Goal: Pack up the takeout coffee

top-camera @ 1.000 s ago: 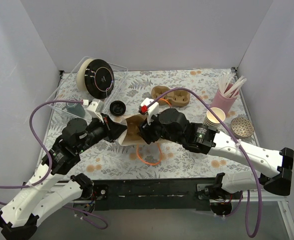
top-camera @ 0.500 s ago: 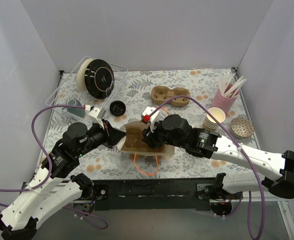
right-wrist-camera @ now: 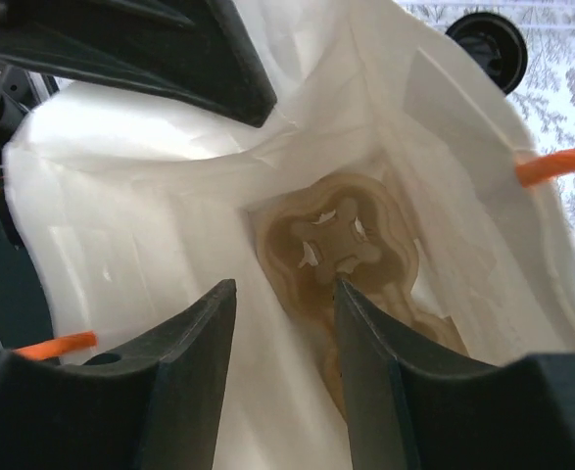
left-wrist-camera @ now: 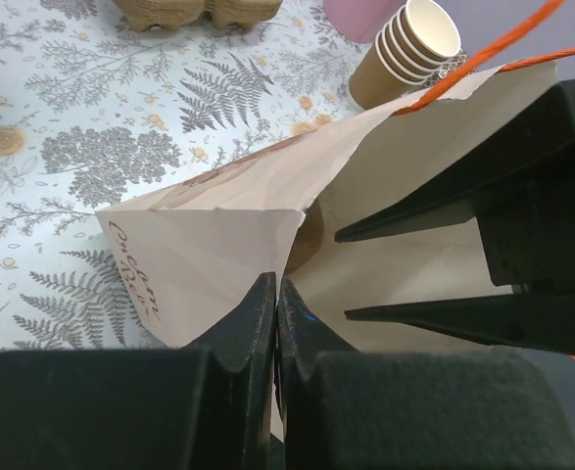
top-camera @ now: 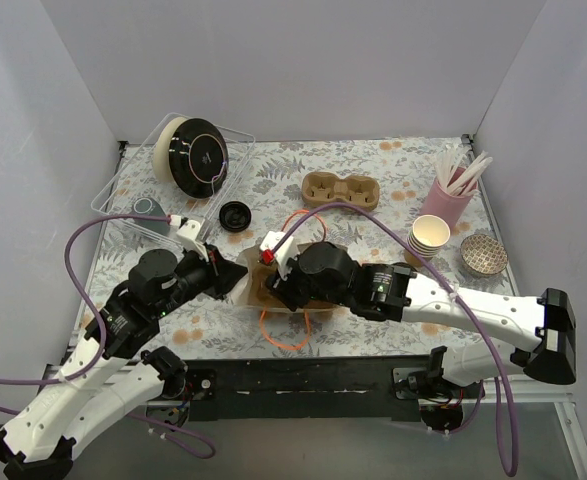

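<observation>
The left gripper [left-wrist-camera: 273,286], pressed together, pinches the paper bag [left-wrist-camera: 209,230]. The right gripper [right-wrist-camera: 285,290] is spread inside it above a cup carrier [right-wrist-camera: 338,245]. A black lid lies at the bag's 11 o'clock.

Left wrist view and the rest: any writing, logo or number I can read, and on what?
"On...": brown script on the side of the paper bag, left wrist view; only these first letters are guessable, the rest is too slanted to read.
Brown print higher on that bag: creased, unreadable.
Stack of paper cups, cup carrier: no text visible.
</observation>
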